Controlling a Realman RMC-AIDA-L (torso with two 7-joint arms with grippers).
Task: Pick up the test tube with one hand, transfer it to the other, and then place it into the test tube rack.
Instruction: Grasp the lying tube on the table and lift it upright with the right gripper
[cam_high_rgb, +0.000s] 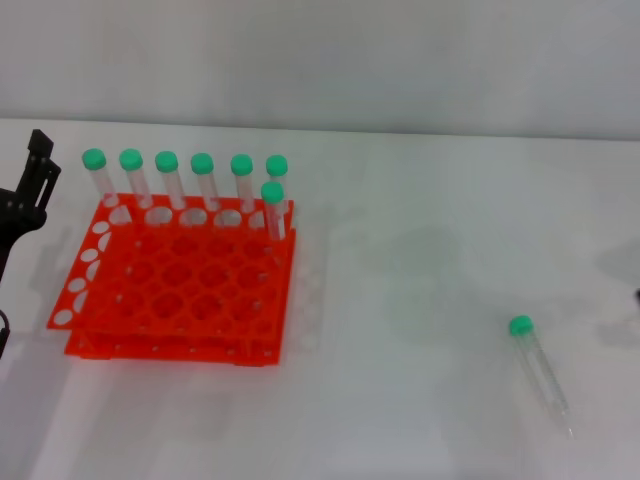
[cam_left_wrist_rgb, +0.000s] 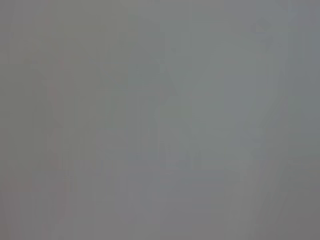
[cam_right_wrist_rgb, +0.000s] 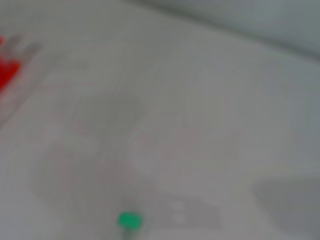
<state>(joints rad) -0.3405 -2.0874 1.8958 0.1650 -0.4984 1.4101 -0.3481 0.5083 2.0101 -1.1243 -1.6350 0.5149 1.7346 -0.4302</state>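
1. We find the test tube (cam_high_rgb: 538, 372) lying flat on the white counter (cam_high_rgb: 420, 380), well apart from the test tube rack (cam_high_rgb: 180, 290), green cap toward the far side and tapered tip toward the robot.
2. We judge it light, rigid and smooth-walled; being round, it is likely to roll or slip under a glancing touch. We recommend taking hold across the body just below the cap, where the wall is straight.
3. The rack already carries seven capped tubes along its far edge; most holes stand free.
4. The left hand (cam_high_rgb: 30, 195) shows only partly at the left edge of the head view beside the rack; we cannot tell whether it is released or clenched.
5. The right hand is not in view; its wrist view shows only the green cap (cam_right_wrist_rgb: 129, 220) and a sliver of rack.
6. The left wrist view shows nothing discernible.
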